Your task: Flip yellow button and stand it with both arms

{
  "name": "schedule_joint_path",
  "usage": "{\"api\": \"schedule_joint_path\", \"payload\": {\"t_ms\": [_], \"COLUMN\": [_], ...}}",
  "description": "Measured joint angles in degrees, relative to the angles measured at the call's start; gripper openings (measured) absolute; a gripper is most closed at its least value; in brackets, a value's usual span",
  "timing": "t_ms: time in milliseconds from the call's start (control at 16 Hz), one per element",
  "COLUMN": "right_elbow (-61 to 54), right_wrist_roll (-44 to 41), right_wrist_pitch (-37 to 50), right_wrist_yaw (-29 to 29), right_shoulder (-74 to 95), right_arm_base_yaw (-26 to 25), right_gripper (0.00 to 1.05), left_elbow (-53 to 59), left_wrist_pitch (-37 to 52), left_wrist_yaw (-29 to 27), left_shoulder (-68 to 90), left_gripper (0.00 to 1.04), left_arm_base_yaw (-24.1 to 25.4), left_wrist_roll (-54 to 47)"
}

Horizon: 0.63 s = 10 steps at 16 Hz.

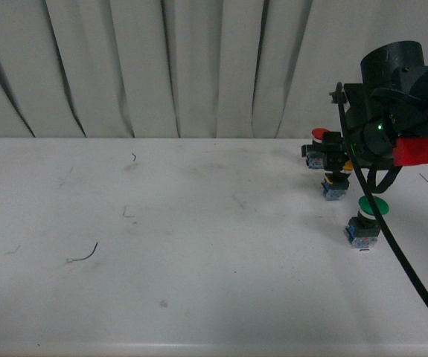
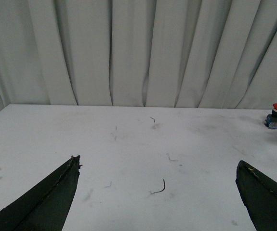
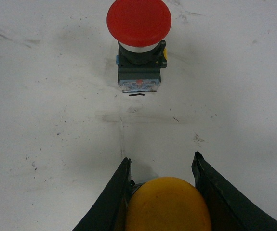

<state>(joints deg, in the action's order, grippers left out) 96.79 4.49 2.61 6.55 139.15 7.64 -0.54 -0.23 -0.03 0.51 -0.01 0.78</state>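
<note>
The yellow button (image 3: 167, 204) sits between the black fingers of my right gripper (image 3: 161, 157), which is shut on it; only its round orange-yellow cap shows in the right wrist view. In the front view the right arm (image 1: 400, 97) hangs over the table's far right. There the right gripper (image 1: 337, 172) holds the yellow button (image 1: 335, 187) low over the surface, blue base showing. My left gripper (image 2: 158, 160) is open over bare table with nothing between its fingers. The left arm does not show in the front view.
A red-capped switch (image 3: 138, 45) stands upright just beyond the held button, red-capped switch (image 1: 318, 145) (image 2: 276, 115). A green-capped switch (image 1: 366, 219) stands nearer the front. The white table (image 1: 161, 223) has scuff marks and a small bent wire (image 2: 160, 187). A pleated curtain (image 1: 161, 67) closes off the back.
</note>
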Motion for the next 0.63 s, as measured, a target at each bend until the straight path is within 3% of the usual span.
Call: {"api": "schedule_joint_path", "payload": {"t_ms": [627], "right_elbow": [0.0], "right_wrist_roll": [-0.5], "right_wrist_pitch": [0.0], "right_wrist_yaw": [2.2], "right_shoulder": [0.3], "right_arm_base_yaw": [-0.5], "right_gripper": [0.36], "left_elbow": [0.0], "left_wrist_pitch": [0.0], "left_wrist_yaw": [0.0], "left_shoulder": [0.0], "left_gripper": [0.98], "left_arm_base_yaw": [0.0], "left_wrist_roll": [0.0]}}
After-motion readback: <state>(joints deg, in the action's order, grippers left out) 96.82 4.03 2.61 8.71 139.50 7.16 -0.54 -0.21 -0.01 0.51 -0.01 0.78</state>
